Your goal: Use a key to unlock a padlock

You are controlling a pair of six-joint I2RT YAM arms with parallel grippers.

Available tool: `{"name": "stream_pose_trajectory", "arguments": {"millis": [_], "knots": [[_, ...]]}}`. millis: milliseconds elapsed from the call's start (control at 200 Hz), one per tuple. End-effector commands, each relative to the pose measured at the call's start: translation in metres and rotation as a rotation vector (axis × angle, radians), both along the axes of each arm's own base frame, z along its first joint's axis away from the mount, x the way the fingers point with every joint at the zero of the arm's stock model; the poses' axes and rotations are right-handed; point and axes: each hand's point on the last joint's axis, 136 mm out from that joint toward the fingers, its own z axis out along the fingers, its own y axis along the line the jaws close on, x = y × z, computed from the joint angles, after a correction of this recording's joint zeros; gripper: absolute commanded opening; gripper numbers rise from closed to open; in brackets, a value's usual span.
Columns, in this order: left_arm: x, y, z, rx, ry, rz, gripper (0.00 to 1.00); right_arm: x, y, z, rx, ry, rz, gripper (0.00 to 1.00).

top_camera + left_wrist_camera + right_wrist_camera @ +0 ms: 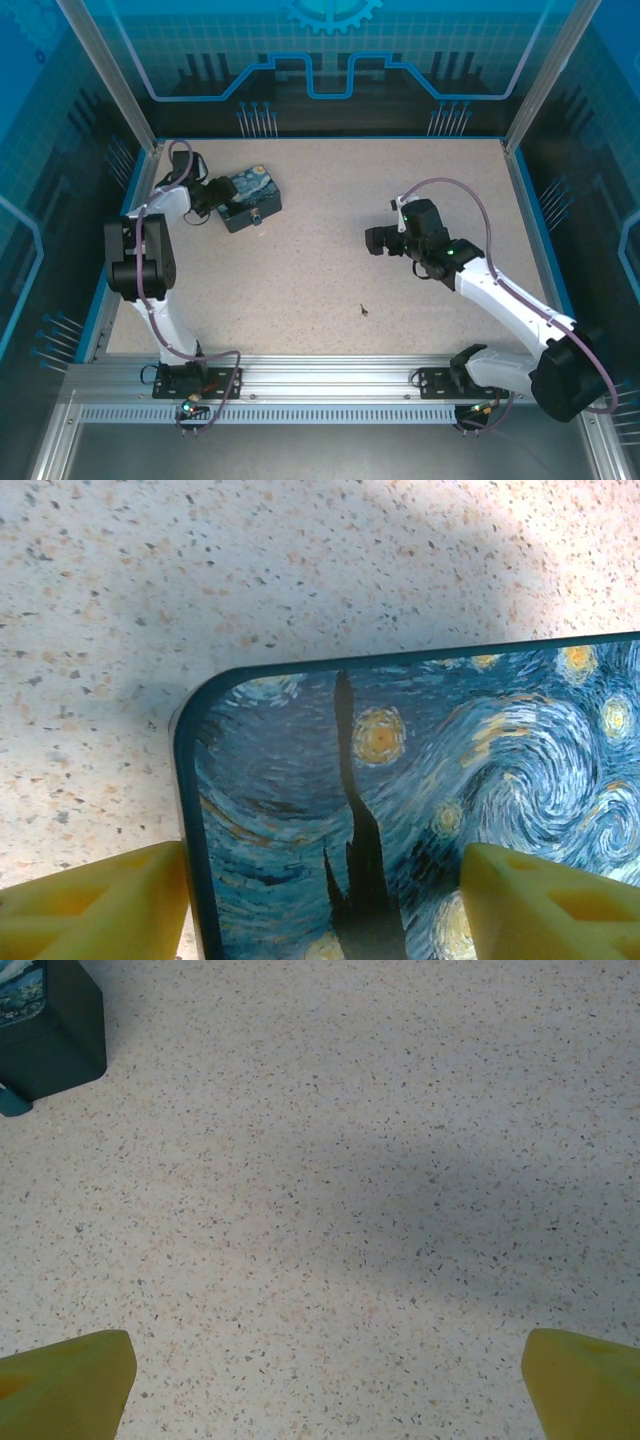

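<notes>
The blue-and-yellow swirl-printed tin (250, 199) sits at the table's back left. A small blue piece on its near side looks like the padlock (257, 214). The key (363, 310) is a small dark piece lying alone on the table, front of centre. My left gripper (222, 195) is at the tin's left end and open. In the left wrist view this gripper (325, 900) hovers over the tin's lid (420, 780), one yellow finger (100, 905) just outside the tin's edge, the other above the lid. My right gripper (372, 241) (325, 1380) is open over bare table.
The speckled table (330, 270) has a blue raised border and transparent walls around it. A dark corner of the tin (55, 1030) shows at the top left of the right wrist view. The key lies roughly 70 px below the right gripper in the top view.
</notes>
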Motion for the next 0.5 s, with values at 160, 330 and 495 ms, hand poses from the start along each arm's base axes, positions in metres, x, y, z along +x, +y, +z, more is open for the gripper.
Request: {"name": "stream_pose_trajectory", "arguments": {"millis": [160, 330, 495], "knots": [[-0.022, -0.039, -0.026, -0.012, 0.093, -0.112, 0.64, 0.005, 0.009, 0.015, -0.006, -0.016, 0.017, 1.00], [-0.036, -0.066, -0.023, -0.001, 0.092, -0.172, 0.64, 0.004, 0.009, 0.012, -0.010, -0.010, 0.014, 1.00], [-0.048, -0.100, -0.026, 0.024, 0.101, -0.301, 0.63, 0.003, 0.010, 0.009, -0.010, -0.003, 0.015, 1.00]]}}
